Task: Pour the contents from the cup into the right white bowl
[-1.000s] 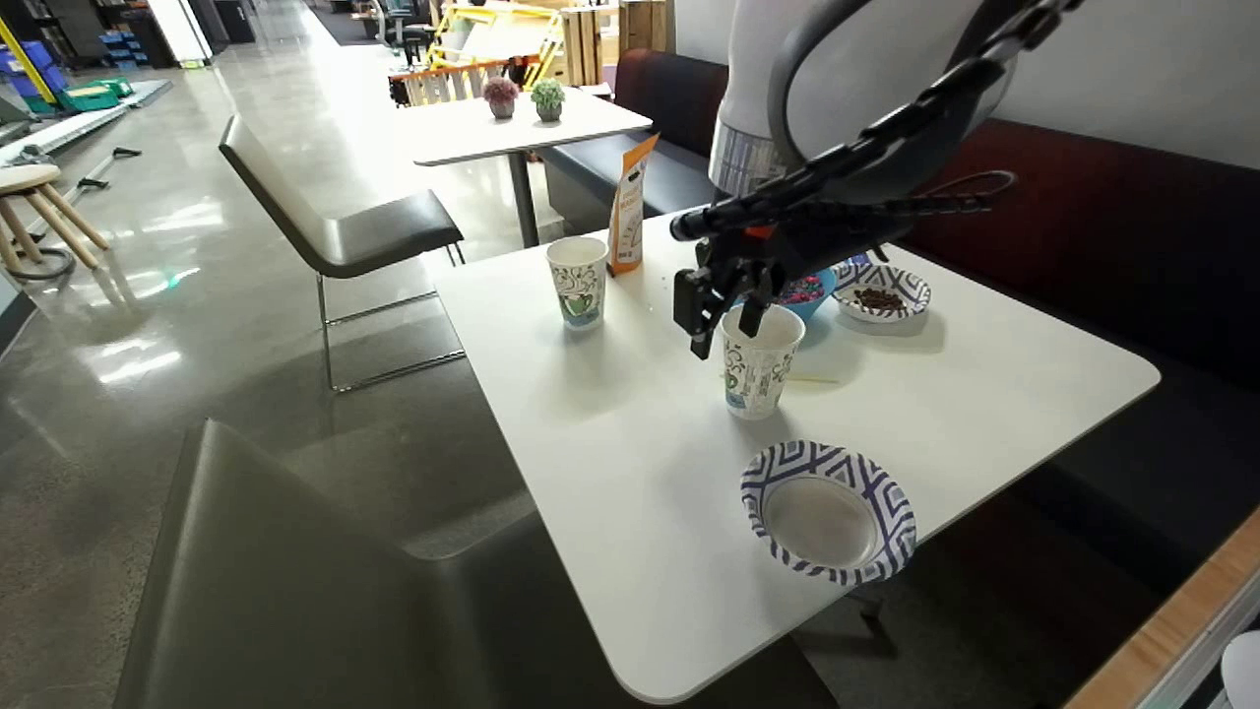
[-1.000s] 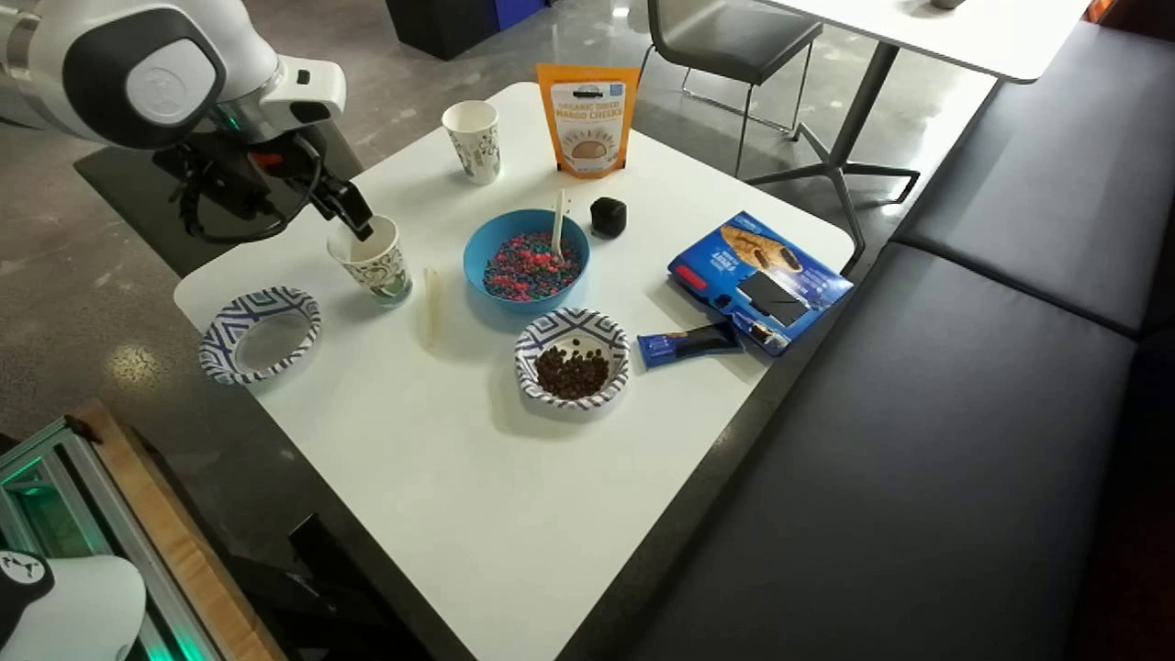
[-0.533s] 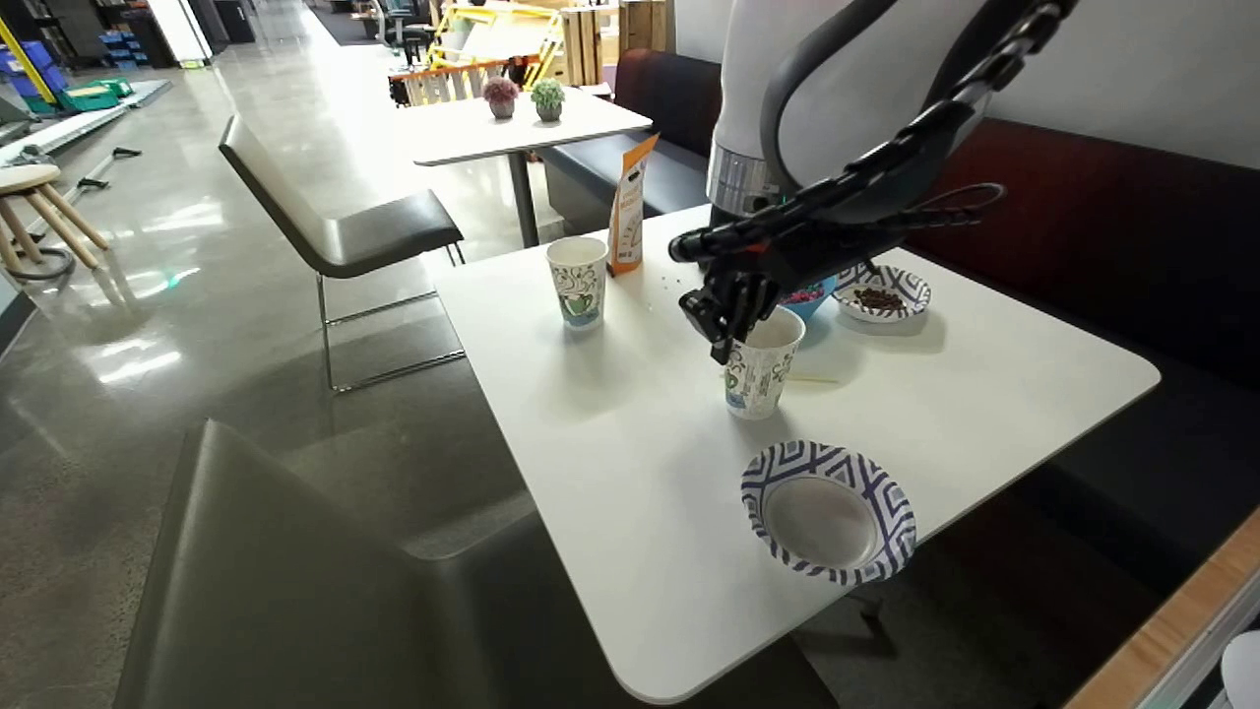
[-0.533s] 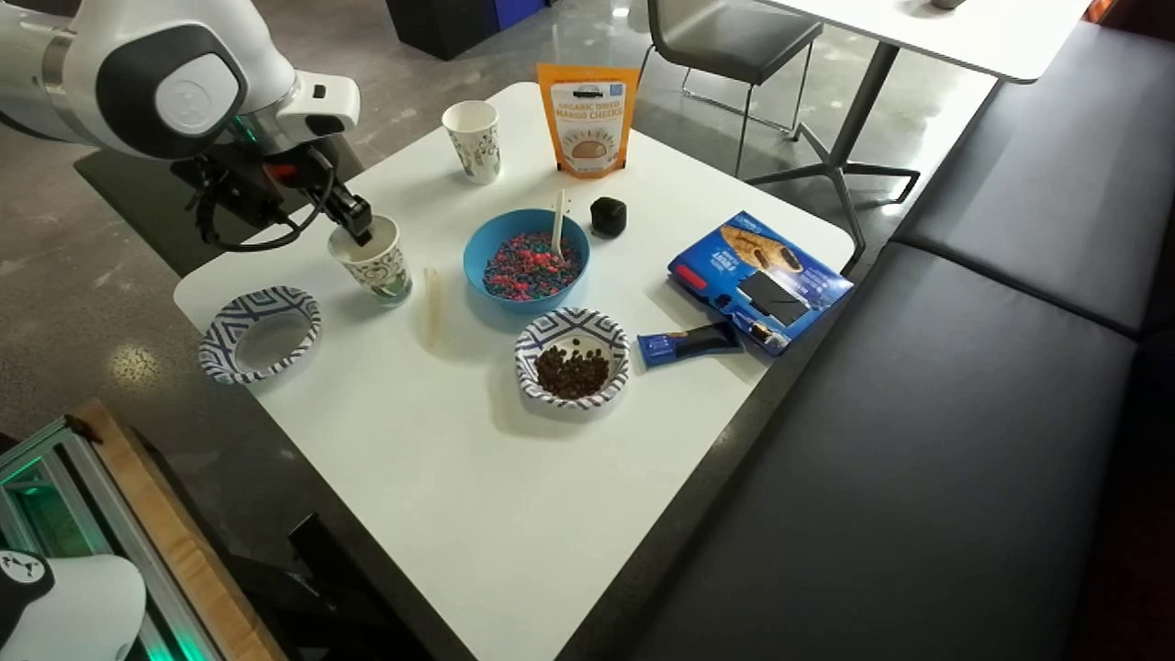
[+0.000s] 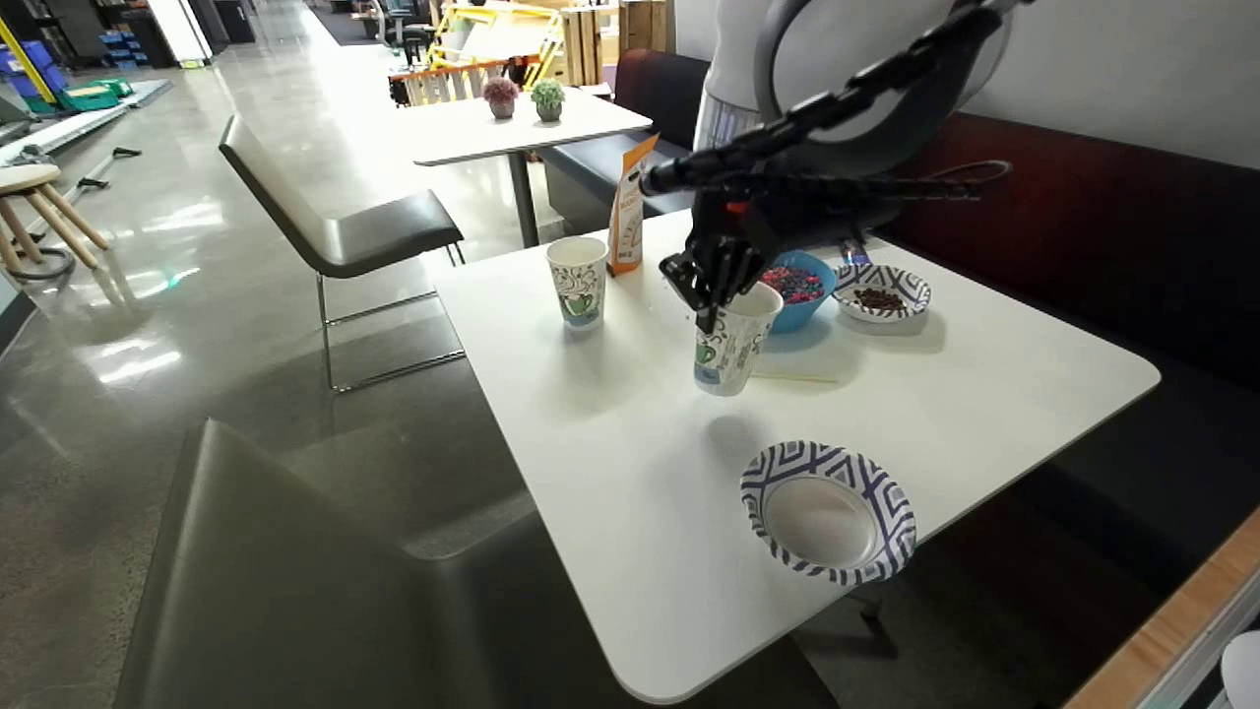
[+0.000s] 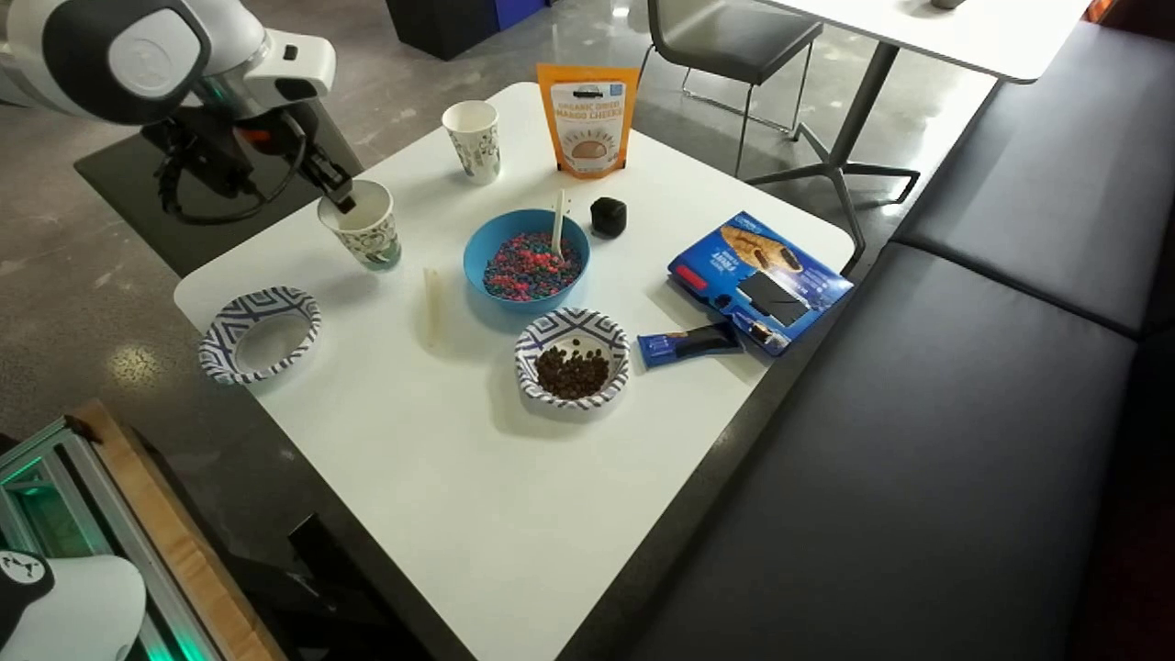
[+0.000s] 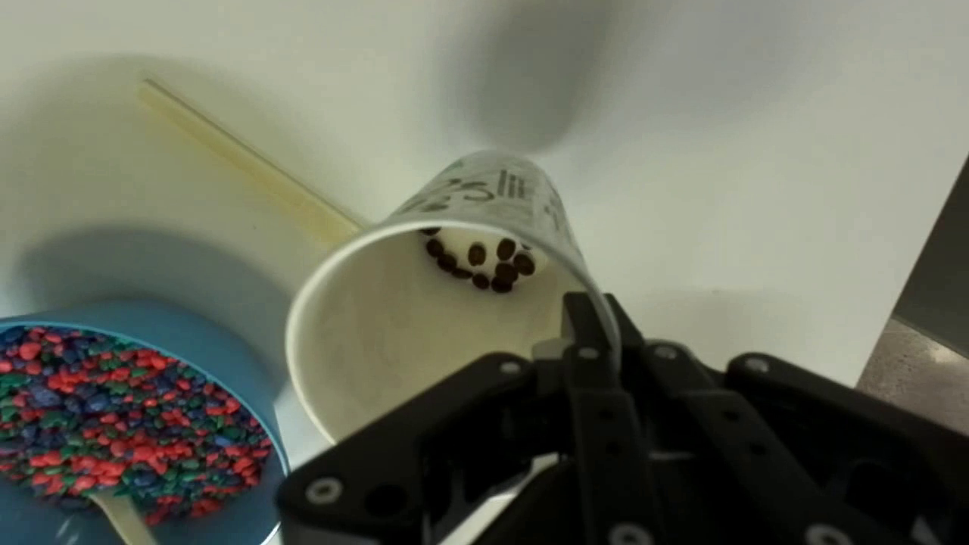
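Observation:
My gripper (image 7: pixel 599 312) is shut on the rim of the cup (image 7: pixel 424 325), one finger inside and one outside. In the wrist view several dark beans (image 7: pixel 506 271) lie at the cup's bottom. The printed white paper cup (image 5: pixel 736 353) hangs a little above the table, slightly tilted, its shadow apart from its base. Two white bowls with blue patterns show in both exterior views. One patterned bowl (image 6: pixel 271 347) has nothing in it and sits at the table's edge. The other patterned bowl (image 6: pixel 572 326) holds dark beans. Which one is the right white bowl I cannot tell.
Beside the held cup stands a blue bowl (image 6: pixel 486 280) of coloured bits with a spoon in it. A pale stick (image 6: pixel 433 308) lies near it. Another printed cup (image 5: pixel 579 286), an orange pouch (image 6: pixel 592 128), a black lump (image 6: pixel 609 218) and a blue box (image 6: pixel 762 275) are also on the table.
The jaws have closed on the cup's rim. The cup has come up off the table with the gripper, away from the empty patterned bowl. The bowls have not moved.

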Controlling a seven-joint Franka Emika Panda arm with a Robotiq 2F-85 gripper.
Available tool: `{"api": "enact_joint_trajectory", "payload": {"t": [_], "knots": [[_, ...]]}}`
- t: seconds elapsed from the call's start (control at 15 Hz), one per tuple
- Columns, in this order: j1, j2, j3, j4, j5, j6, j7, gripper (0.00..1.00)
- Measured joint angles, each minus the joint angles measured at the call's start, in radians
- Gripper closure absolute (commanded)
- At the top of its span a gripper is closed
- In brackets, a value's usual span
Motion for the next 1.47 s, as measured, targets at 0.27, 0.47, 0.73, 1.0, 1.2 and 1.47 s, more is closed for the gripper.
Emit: {"api": "enact_joint_trajectory", "payload": {"t": [0.27, 0.47, 0.73, 1.0, 1.2, 1.47], "knots": [[0.001, -0.143, 0.007, -0.003, 0.136, -0.079, -0.016, 0.99], [0.002, -0.266, -0.008, -0.009, 0.284, -0.153, -0.068, 0.99], [-0.003, -0.419, -0.081, -0.046, 0.419, -0.257, -0.122, 0.99], [-0.032, -0.542, -0.184, -0.098, 0.451, -0.345, -0.207, 0.96], [-0.047, -0.555, -0.188, -0.100, 0.451, -0.350, -0.219, 0.96], [-0.046, -0.547, -0.173, -0.098, 0.451, -0.350, -0.218, 0.99]]}}
